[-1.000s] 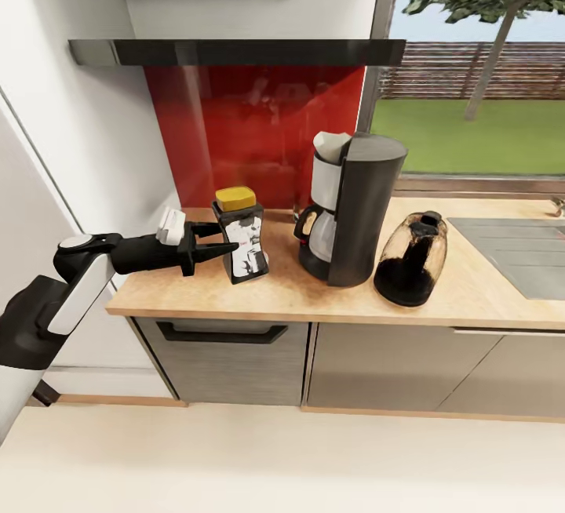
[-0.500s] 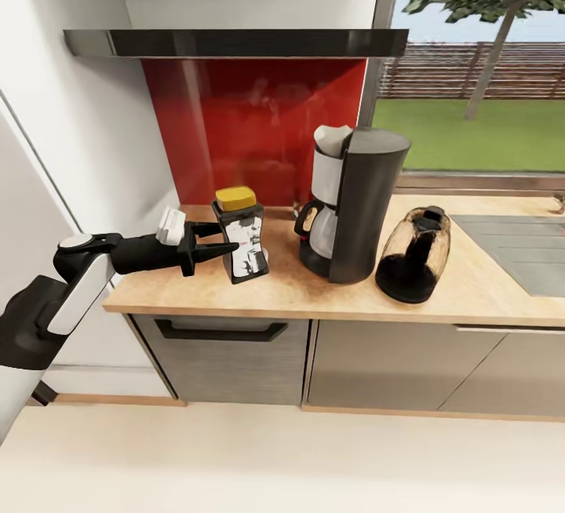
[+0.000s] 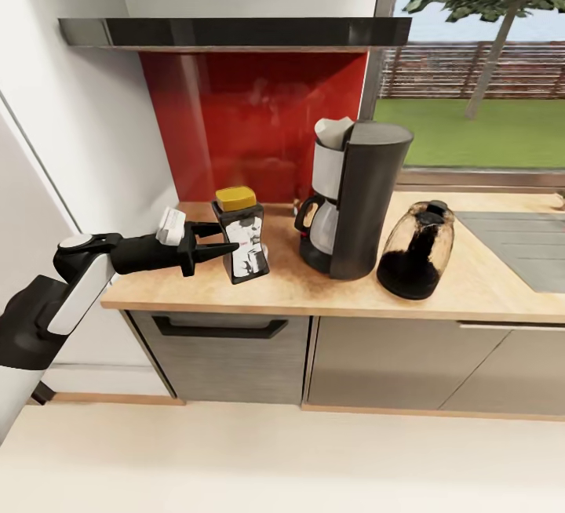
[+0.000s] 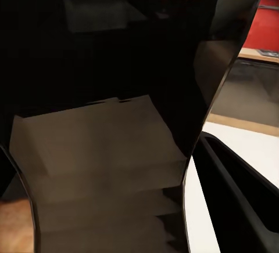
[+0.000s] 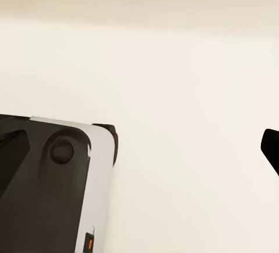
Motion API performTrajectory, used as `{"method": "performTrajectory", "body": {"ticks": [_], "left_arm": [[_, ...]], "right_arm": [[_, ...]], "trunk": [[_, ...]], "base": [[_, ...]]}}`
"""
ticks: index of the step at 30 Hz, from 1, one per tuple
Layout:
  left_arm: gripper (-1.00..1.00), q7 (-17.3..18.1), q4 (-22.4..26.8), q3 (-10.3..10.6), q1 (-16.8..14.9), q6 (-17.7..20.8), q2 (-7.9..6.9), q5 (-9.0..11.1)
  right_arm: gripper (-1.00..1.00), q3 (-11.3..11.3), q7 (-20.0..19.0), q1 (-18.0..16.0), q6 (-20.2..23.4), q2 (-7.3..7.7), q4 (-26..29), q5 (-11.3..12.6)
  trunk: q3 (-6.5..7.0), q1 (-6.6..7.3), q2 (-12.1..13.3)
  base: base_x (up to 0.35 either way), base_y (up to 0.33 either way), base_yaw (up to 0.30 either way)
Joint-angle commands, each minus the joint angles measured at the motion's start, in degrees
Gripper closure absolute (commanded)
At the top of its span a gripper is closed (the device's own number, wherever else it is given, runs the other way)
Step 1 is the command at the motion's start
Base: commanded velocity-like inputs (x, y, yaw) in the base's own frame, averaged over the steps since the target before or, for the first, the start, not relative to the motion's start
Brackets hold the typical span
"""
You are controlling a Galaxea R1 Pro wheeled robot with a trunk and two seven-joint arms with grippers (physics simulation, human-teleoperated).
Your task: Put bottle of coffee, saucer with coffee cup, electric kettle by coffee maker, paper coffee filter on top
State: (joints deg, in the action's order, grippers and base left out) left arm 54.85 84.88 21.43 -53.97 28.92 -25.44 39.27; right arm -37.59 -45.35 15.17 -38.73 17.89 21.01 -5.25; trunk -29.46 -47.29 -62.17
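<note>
The left gripper [image 3: 224,240] pinches the bottle of coffee [image 3: 242,241] between its fingers, just above the kitchen countertop [image 3: 471,293] beside the coffee maker [image 3: 357,199] and electric kettle [image 3: 416,250] (filter apparently placed; saucer and cup remain).

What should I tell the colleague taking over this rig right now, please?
Left hand: shut on the bottle of coffee, which is at the kitchen countertop, left of the coffee maker; whether it rests there is unclear.
Right hand: not visibly holding anything.
Done: paper coffee filter sits in the maker's top; electric kettle stands on its other side.
Left: release the bottle, then place the saucer with the coffee cup on it.
</note>
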Motion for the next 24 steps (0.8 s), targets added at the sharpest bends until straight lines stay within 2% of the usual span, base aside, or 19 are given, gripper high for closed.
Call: {"method": "performTrajectory", "body": {"ticks": [1, 24], "left_arm": [[1.0, -0.01, 0.0, 0.1, -0.07, 0.43, -0.05, 0.55], [1.0, 0.08, 0.11, 0.1, -0.03, 0.43, -0.05, 0.55]], "right_arm": [[-1.0, -0.48, -0.26, -0.02, -0.21, -0.04, 0.08, -0.55], [-1.0, -0.56, -0.26, 0.02, -0.24, -0.04, 0.08, -0.55]], "trunk": [[-0.23, -0.23, -0.45], [-4.36, -5.28, -9.68]], "base": [[0.0, 0.0, 0.0], [0.0, 0.0, 0.0]]}}
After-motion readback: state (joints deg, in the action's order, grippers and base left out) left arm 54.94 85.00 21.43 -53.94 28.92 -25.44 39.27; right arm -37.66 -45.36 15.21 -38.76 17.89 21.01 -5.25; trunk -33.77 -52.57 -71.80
